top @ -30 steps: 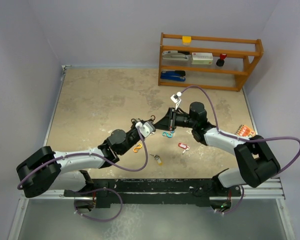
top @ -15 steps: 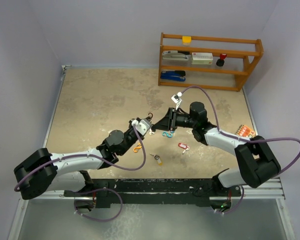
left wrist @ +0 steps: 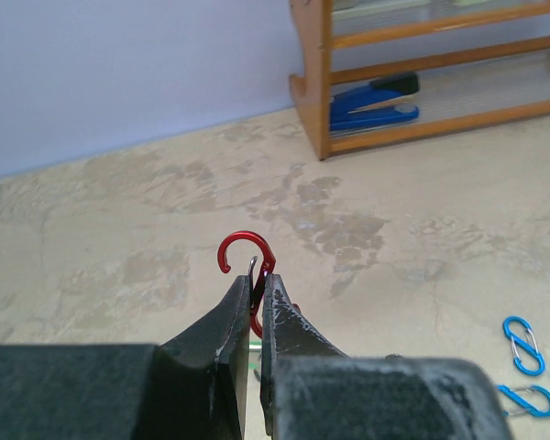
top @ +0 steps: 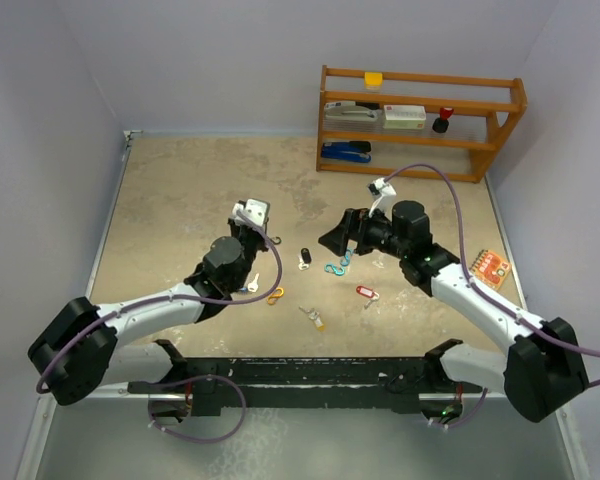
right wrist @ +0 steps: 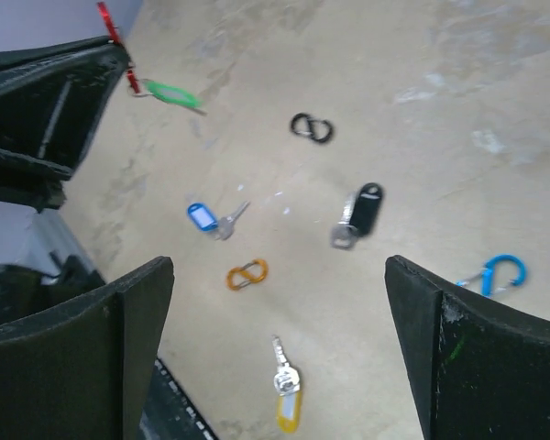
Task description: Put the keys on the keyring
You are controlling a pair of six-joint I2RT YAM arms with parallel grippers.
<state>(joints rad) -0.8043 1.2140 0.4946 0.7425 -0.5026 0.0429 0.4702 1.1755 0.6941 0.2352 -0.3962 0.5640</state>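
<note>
The left gripper has its jaws pressed together on the lower loop of a red S-shaped clip, a thin lacquered wire hook whose upper curl stands free above the fingertips. In the right wrist view a green-tagged key hangs from that clip just below the left fingers, so I judge the clip is serving as the keyring and one key is already on it.

The right gripper holds nothing, its two broad matte black fingers spread wide. The step in hand looks like the left gripper carrying the clip with its key away to the left, to let it go.

Ahead of the right gripper and a little to its right lies the black-tagged key, flat on the mottled beige tabletop. The blue-tagged key lies ahead to its left. The yellow-tagged key sits nearest, between the fingers. The red-tagged key is back beside the right forearm. Each is a small bright metal blade with a smooth oblong plastic tag.

The next move calls for the left gripper to open and release the clip with its key. Loose clips could be mistaken for keys: a black S-clip farther ahead, an orange S-clip close in, and a blue S-clip by the right finger.
</note>
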